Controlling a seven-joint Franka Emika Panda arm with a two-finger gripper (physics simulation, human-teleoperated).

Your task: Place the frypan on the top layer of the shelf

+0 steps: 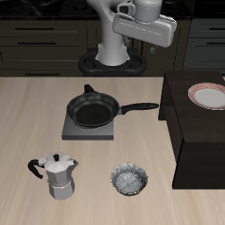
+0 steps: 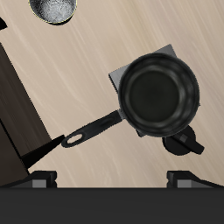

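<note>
Taking the hotplate (image 1: 90,126) as my mark: nearest the bench's (image 1: 26,105) front edge, well in front of the hotplate, stand the moka pot (image 1: 57,175) and the small speckled bowl (image 1: 130,179). The frypan (image 1: 94,110) sits on the hotplate itself, its long handle (image 1: 141,108) reaching off the plate's edge toward the shelf (image 1: 198,132), which stands just beside the hotplate and already carries a plate (image 1: 210,96) on its top. My claw (image 1: 145,16) hangs high, behind the hotplate and well apart from the pan; whether it is spread or pressed together I cannot tell, since only two dark corners of it show in the wrist view. As I judge it, the step in hand is the approach, nothing grasped yet. To do it well I should come down over the handle's middle (image 2: 94,129), turn the claw so its fingers straddle the handle across its width, and pinch firmly, because a pan held by its handle will want to droop. Then lift clear of the hotplate before swinging toward the shelf, aiming for bare top nearer the hotplate than that plate.
</note>
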